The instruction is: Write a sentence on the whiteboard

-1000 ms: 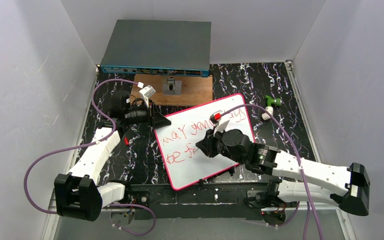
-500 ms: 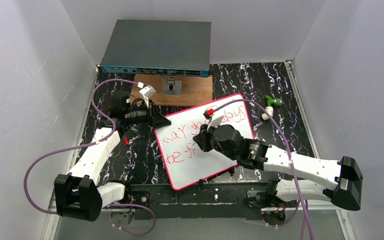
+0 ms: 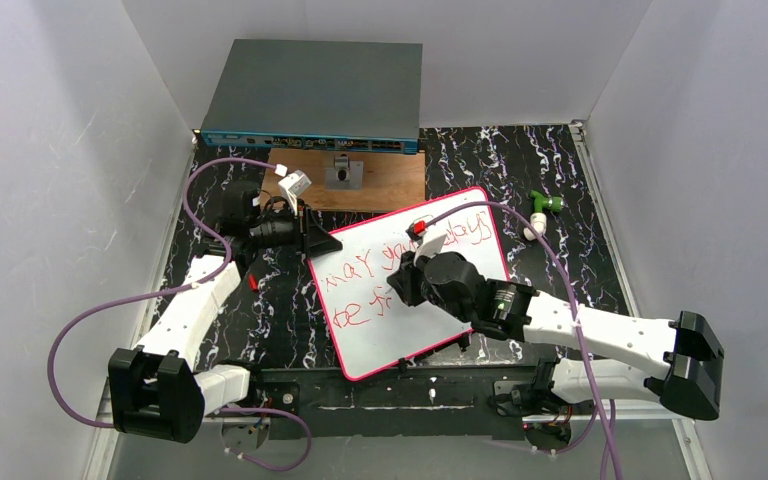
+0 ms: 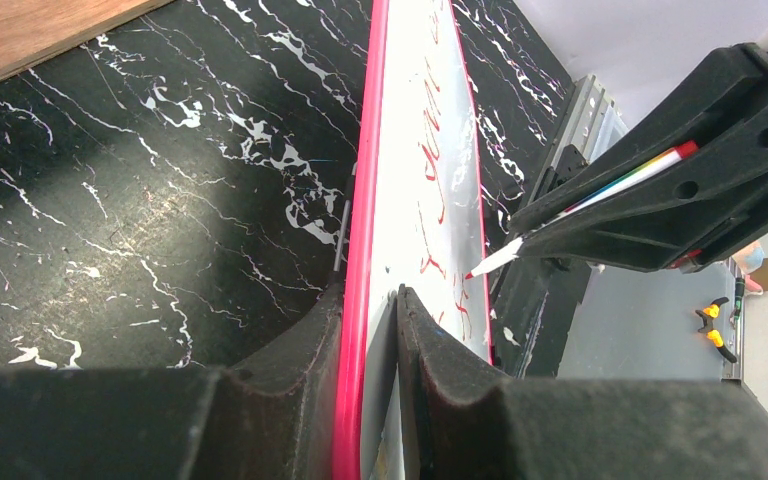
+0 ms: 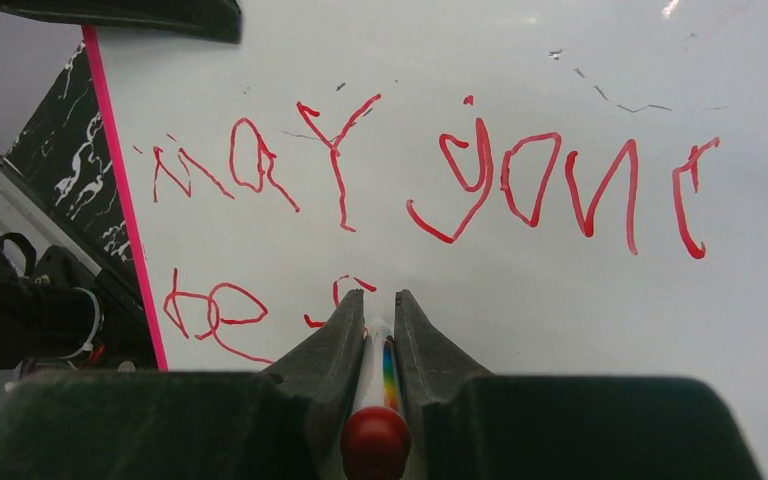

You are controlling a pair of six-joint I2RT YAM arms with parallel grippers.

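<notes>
The whiteboard (image 3: 390,335) is held tilted above the black marbled table, pink rim all round. The red sentence (image 3: 355,270) runs in two lines: "may your days" above, "be f" below. My left gripper (image 3: 318,240) is shut on the board's left edge, with the rim (image 4: 360,250) pinched between the fingers (image 4: 415,330). My right gripper (image 3: 400,290) is shut on a white marker with a red end cap (image 5: 376,440). It holds the tip (image 4: 475,272) at the board beside the second line's last letter (image 5: 345,290). The words also show in the right wrist view (image 5: 460,170).
A brown wooden board (image 3: 390,180) with a small metal fitting lies behind the whiteboard. A grey network switch (image 3: 315,95) stands at the back. A small green and white object (image 3: 538,208) lies at the right. White walls close in both sides.
My right arm has moved left and slightly away, carrying the marker over the second line near the "f". The left gripper and the board have stayed put.
</notes>
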